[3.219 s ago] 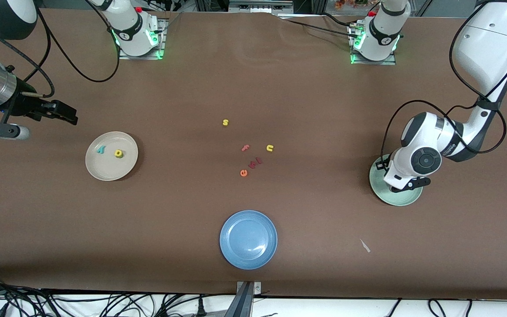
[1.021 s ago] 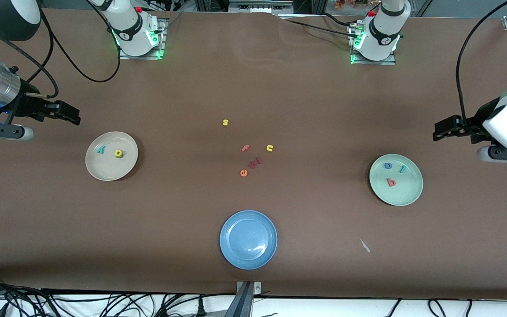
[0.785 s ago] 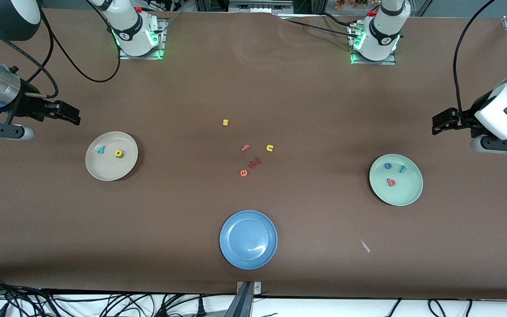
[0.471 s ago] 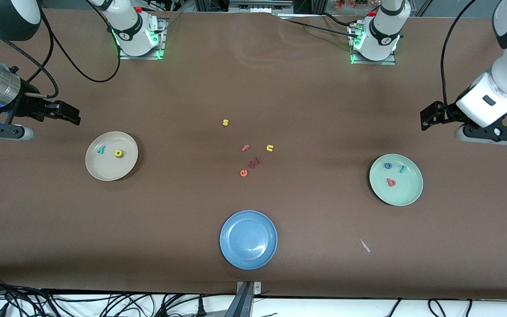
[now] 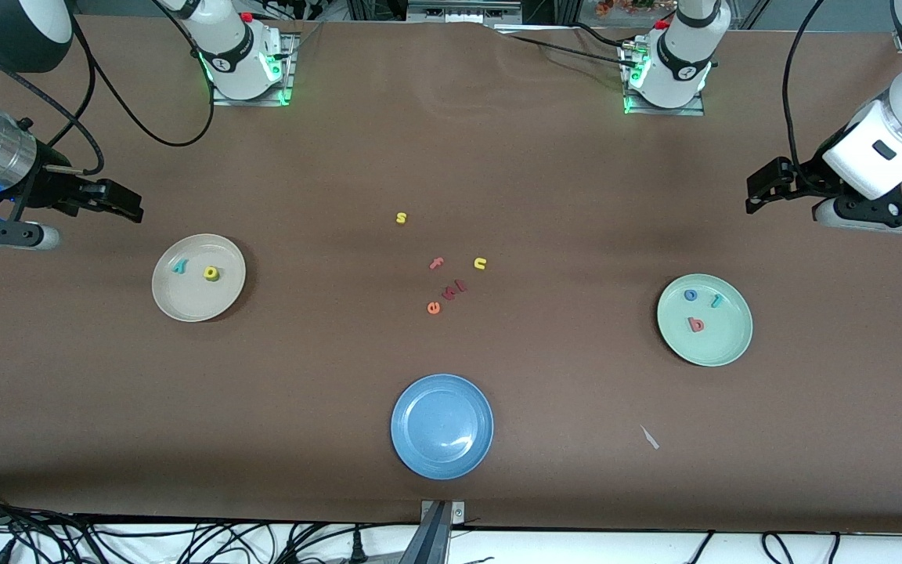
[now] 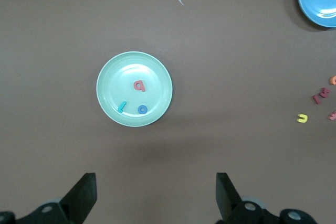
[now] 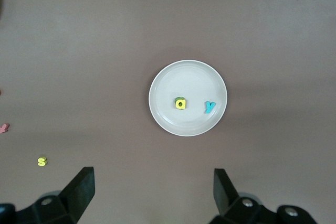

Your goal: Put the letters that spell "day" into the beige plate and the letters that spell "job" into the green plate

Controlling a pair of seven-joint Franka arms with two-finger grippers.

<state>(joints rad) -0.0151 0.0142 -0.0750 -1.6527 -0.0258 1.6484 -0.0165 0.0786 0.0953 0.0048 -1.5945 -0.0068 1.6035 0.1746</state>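
Below the left end effector [image 6: 152,195], jaws spread wide and empty, the green plate [image 5: 725,352] held salmon "b" [image 5: 697,324], blue "o" [image 5: 690,295], teal "j" [image 5: 716,300], below the right end effector [image 7: 152,192], equally wide, the beige plate [image 5: 185,305] held yellow "a" [image 5: 211,273] atop green "d" [image 7: 180,98], teal "y" [image 5: 179,266].

beige plate [image 5: 185,301] | green plate [image 5: 721,348] (pale mint) | blue plate [image 5: 420,446]

Robot lab (bolted arm bases [image 5: 243,59])
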